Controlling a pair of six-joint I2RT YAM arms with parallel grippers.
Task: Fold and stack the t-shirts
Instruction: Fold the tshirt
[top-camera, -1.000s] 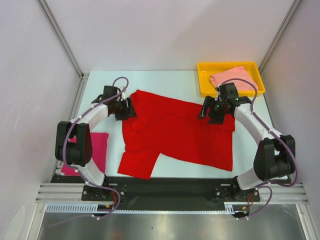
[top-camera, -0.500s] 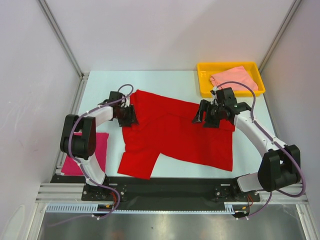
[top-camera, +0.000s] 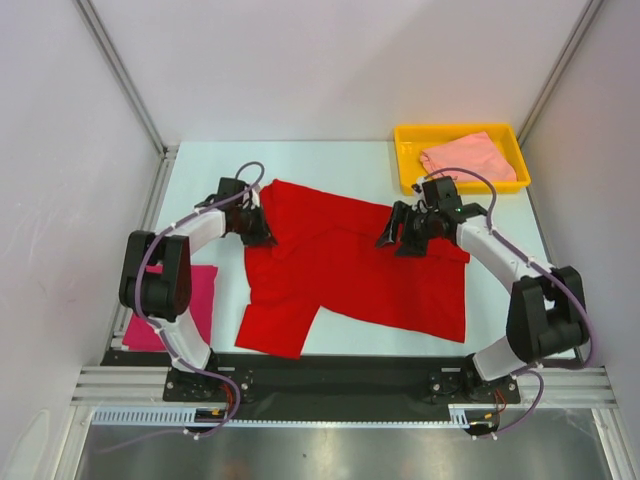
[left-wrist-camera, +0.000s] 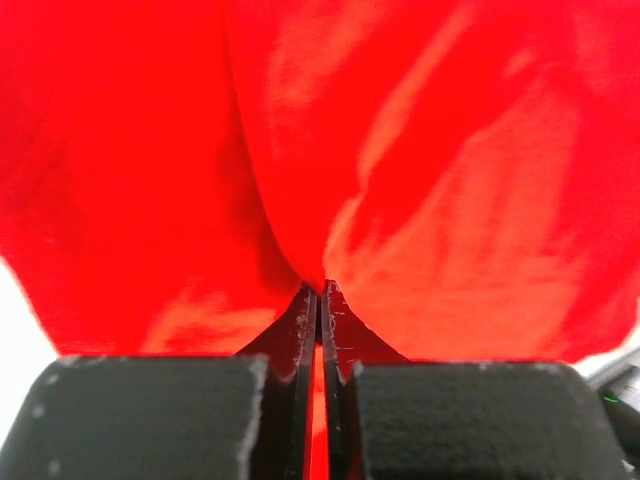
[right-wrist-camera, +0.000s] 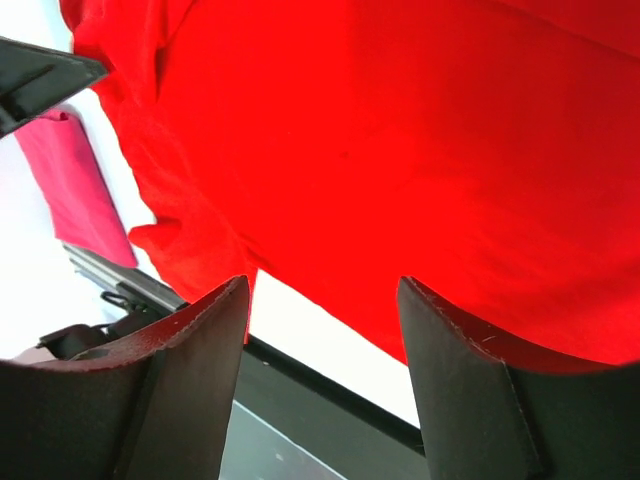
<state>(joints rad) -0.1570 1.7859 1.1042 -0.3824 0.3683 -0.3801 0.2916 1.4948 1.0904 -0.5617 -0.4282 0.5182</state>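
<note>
At the near left of the table (top-camera: 330, 160), about 8 o'clock from its middle, the magenta t-shirt (top-camera: 200, 292) lies flat as a small rectangle, and the left arm covers part of it. The right wrist view shows it too, at the left border.

The red t-shirt (top-camera: 350, 270) is spread over the middle of the table and is not folded. One sleeve or corner reaches to the near edge at about 7 o'clock, and the wide body goes toward 4 o'clock. The cloth has some soft wrinkles.

The left gripper (top-camera: 262, 235) is at the shirt's left far edge, at about 10 o'clock from the shirt's middle. In the left wrist view its fingers are pressed together. A thin line of red cloth shows between them, and a ridge of cloth rises from the tips, so they are clamped on a pinch of the red t-shirt.

The right gripper (top-camera: 392, 235) is at about 1 o'clock from the shirt's middle, over the red cloth. Its fingers stand wide apart with nothing between them. They are well above the cloth and do not touch it.

Farthest, at 1 o'clock on the table, the yellow tray (top-camera: 410, 160) holds the salmon t-shirt (top-camera: 470, 158), roughly folded and well apart from both grippers
</note>
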